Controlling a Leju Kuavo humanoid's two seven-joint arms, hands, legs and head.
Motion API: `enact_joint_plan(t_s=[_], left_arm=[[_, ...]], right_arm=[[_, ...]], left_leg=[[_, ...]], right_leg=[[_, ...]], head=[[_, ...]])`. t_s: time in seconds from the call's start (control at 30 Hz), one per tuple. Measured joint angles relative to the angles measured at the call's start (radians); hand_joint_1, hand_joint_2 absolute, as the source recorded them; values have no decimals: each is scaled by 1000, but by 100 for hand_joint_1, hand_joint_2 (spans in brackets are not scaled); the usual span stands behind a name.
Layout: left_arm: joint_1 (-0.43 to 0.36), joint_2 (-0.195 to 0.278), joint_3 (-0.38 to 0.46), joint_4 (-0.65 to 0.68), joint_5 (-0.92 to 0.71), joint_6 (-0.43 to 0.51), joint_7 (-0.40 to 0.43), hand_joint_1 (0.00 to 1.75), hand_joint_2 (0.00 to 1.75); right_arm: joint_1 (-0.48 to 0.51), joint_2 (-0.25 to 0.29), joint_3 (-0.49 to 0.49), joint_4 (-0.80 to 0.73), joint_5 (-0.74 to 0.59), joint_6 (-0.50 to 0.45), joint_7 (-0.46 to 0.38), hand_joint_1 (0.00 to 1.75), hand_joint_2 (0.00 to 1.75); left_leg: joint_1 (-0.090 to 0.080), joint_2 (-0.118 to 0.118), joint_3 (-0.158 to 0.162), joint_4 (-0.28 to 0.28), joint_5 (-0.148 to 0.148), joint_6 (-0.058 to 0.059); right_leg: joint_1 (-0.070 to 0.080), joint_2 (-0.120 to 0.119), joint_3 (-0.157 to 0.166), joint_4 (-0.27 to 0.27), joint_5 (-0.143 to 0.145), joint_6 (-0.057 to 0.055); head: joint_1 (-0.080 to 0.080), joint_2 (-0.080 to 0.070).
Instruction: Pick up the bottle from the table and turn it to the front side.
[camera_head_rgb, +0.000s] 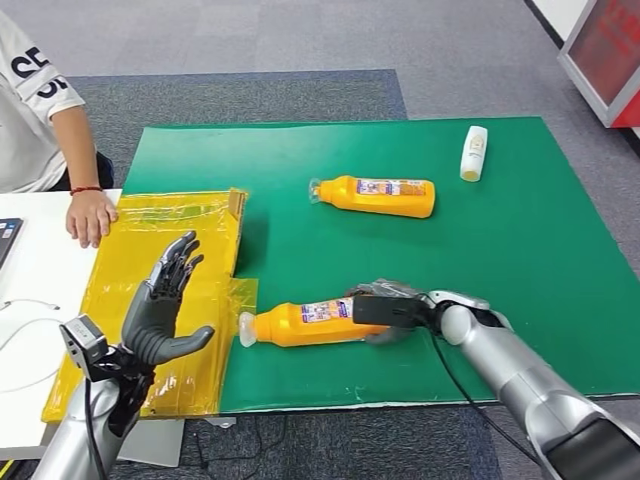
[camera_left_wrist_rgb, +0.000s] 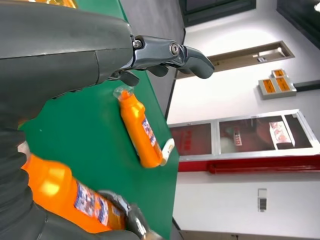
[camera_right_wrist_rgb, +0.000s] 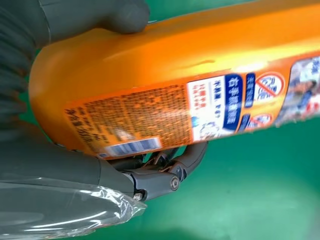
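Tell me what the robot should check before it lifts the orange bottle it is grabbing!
1. Right hand around the near orange bottle: ok. The right wrist view shows the thumb on one side and fingers on the other.
2. Grip firm enough to lift: cannot tell.
3. Left hand out of the way: ok, it hovers open above the yellow plastic sheet.
4. Second orange bottle and small white bottle apart from the held one: ok, both lie farther back on the green mat.
5. Person's hand clear: ok, it rests at the far left on the white table's edge.
6. Front label facing up: not ok; the barcode side shows in the right wrist view.
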Motion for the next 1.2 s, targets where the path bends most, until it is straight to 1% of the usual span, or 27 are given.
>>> enact_joint_plan(t_s=[0.1, 0.2, 0.37, 0.63, 0.77, 0.9, 0.97, 1.0, 1.1, 1.17, 1.2], left_arm=[[-16, 0, -9, 18, 6, -2, -3, 0, 175], [-23, 1, -20, 30, 14, 0, -4, 0, 175], [-22, 3, -25, 40, 21, 4, -3, 0, 175], [-7, 7, -25, 44, 24, 17, -2, 0, 175], [7, 8, -24, 44, 25, 18, 5, 0, 175], [20, 8, -20, 50, 39, 9, 17, 0, 175], [23, 9, -18, 62, 80, -37, 17, 0, 175], [22, 12, -18, 71, 113, -81, 11, 0, 175], [16, 29, -20, 121, 230, -268, -32, 0, 175], [9, 40, -22, 162, 280, -355, -55, 0, 175], [4, 45, -22, 182, 296, -381, -58, 0, 175]], right_arm=[[48, -31, -61, -6, -132, 47, -76, 175, 175], [99, -47, -115, -31, -217, 77, -102, 175, 175], [166, -56, -186, -78, -291, 92, -104, 175, 175], [233, -57, -259, -142, -354, 106, -91, 175, 175], [260, -48, -290, -175, -380, 105, -80, 175, 175], [291, -27, -319, -221, -407, 109, -73, 175, 175], [304, -11, -333, -252, -413, 108, -62, 175, 175], [308, -2, -337, -265, -414, 105, -55, 175, 175], [308, 31, -340, -305, -416, 94, -28, 175, 175], [306, 52, -337, -329, -418, 86, -15, 175, 175], [305, 61, -335, -340, -418, 82, -10, 175, 175]], left_leg=[[0, 0, 0, 0, 0, 0], [0, 0, 0, 0, 0, 0], [0, 0, -1, 0, 0, 0], [0, 0, -1, 0, 0, 0], [0, 0, -1, 0, 0, 0], [0, 0, -2, 0, 0, 0], [0, 0, -2, 0, 0, 0], [0, 0, -2, 0, 0, 0], [0, 0, -2, 0, 0, 0], [0, 0, -2, 0, 0, -1], [0, 0, -2, 0, 0, -1]], right_leg=[[0, 0, 0, 0, 0, 0], [0, 0, -1, 0, 0, 0], [0, 0, -1, 0, 0, 0], [0, 0, -1, 0, 0, 0], [0, 0, -1, 0, 0, 0], [0, 0, -1, 0, 0, 0], [0, 0, -1, 0, 0, 0], [0, 0, -1, 0, 0, 0], [0, 0, -2, 0, 0, 0], [0, 0, -2, 0, 0, 0], [0, 0, -2, 1, 0, 0]], head=[[0, 0], [0, 0], [0, 0], [0, 0], [0, 0], [0, 0], [0, 0], [0, 0], [0, 0], [0, 0], [0, 0]])
